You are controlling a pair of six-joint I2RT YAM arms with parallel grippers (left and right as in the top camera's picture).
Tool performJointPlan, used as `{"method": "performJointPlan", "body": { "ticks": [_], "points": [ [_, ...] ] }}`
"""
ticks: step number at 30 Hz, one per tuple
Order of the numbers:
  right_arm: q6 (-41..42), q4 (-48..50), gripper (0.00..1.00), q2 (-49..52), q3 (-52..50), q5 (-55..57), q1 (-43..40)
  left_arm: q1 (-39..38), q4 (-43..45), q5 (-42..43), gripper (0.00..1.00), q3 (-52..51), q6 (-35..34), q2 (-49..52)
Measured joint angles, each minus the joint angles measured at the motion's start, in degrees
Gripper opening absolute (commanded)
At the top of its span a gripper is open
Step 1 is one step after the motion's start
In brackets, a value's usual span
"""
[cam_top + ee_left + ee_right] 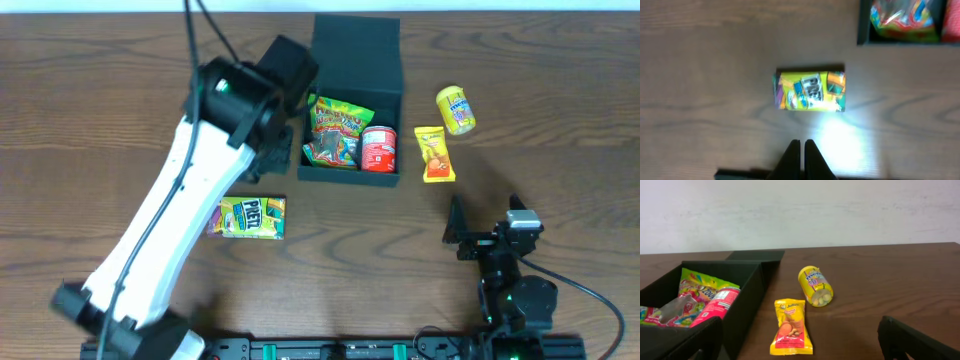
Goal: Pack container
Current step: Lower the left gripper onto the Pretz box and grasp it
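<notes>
As glossy packets (338,125) lie inside, the matte square container (350,178) gapes

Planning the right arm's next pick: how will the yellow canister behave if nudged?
The yellow canister lies on its side, so a nudge would probably roll it. Its smooth round wall may slip when squeezed. Candies seen through its clear end might shift.

I take the red can (379,148) as my mark. Right against its left side I see a green candy bag (338,128). Just right of the can, a yellow snack packet (434,154) lies flat on the wooden table (90,120). A yellow canister (455,110) lies on its side farther right and farther back. Well off toward the can's near left sits a green-yellow snack box (252,216).
</notes>
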Motion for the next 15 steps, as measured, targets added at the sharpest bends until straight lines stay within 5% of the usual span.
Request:
{"method": "performJointPlan", "body": {
  "ticks": [7,10,12,15],
  "points": [
    [0.0,0.0,0.99,0.0,0.0,0.0,0.0,-0.5,0.3,-1.6,0.08,-18.0,-0.7,-13.7],
    [0.0,0.0,0.99,0.0,0.0,0.0,0.0,-0.5,4.6,-0.7,0.23,-27.7,3.7,-20.3],
    [0.0,0.1,0.99,0.0,0.0,0.0,0.0,-0.4,10.5,4.4,0.39,-34.3,10.6,-24.9],
    [0.0,0.0,0.99,0.0,0.0,0.0,0.0,-0.5,20.3,13.7,0.49,-41.6,20.5,-29.3]
  ]
}}
